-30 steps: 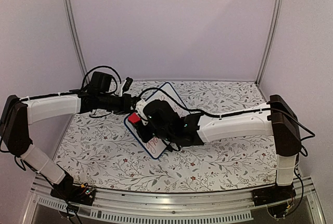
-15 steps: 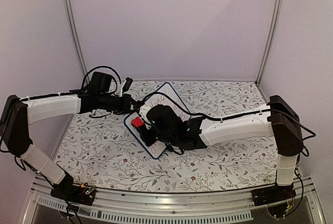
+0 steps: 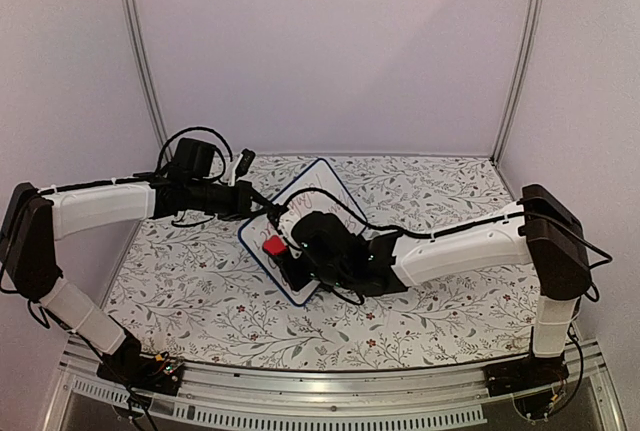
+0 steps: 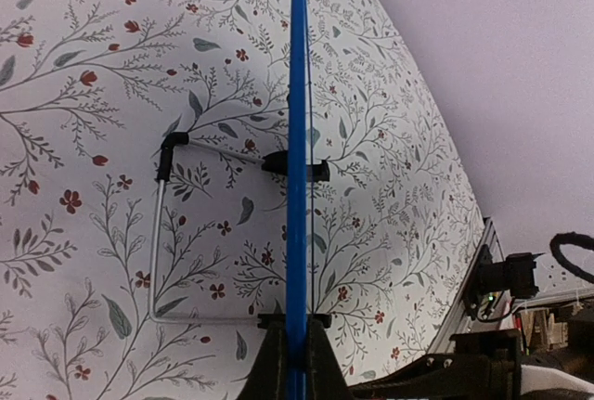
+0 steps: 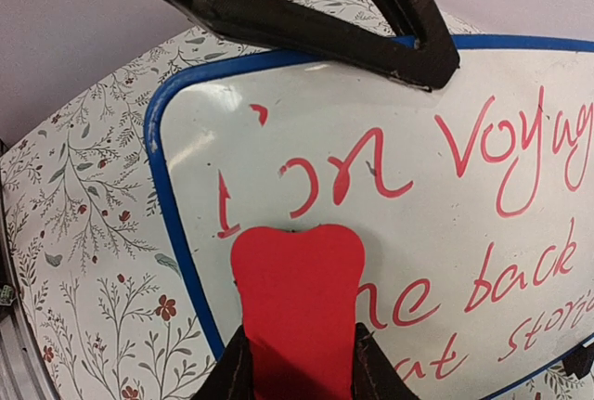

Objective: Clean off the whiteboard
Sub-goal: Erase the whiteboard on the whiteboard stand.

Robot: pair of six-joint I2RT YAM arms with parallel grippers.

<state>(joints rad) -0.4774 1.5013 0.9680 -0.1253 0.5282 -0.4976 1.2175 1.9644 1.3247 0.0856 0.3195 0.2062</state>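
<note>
The whiteboard [image 3: 316, 187] with a dark-blue rim stands tilted on the table and bears red handwriting. My left gripper [image 3: 258, 203] is shut on its far-left edge; in the left wrist view the rim [image 4: 297, 122] runs edge-on between the black fingers [image 4: 271, 363]. My right gripper [image 3: 281, 252] is shut on a red block eraser [image 3: 273, 245]. In the right wrist view the eraser [image 5: 297, 298] presses on the board [image 5: 445, 224] near its left rim, just under the top line of writing, held by my right gripper [image 5: 297, 367]. The left gripper's fingers [image 5: 371, 19] show at the top.
The floral tablecloth [image 3: 440, 301] covers the table. A black clip foot [image 4: 295, 167] and a wire stand [image 4: 158, 233] sit behind the board. Purple walls [image 3: 330, 51] enclose the back and sides. A metal rail [image 3: 330, 391] runs along the near edge.
My right gripper has slid the eraser down and toward the near right along the board. The left gripper and the board have stayed in place.
</note>
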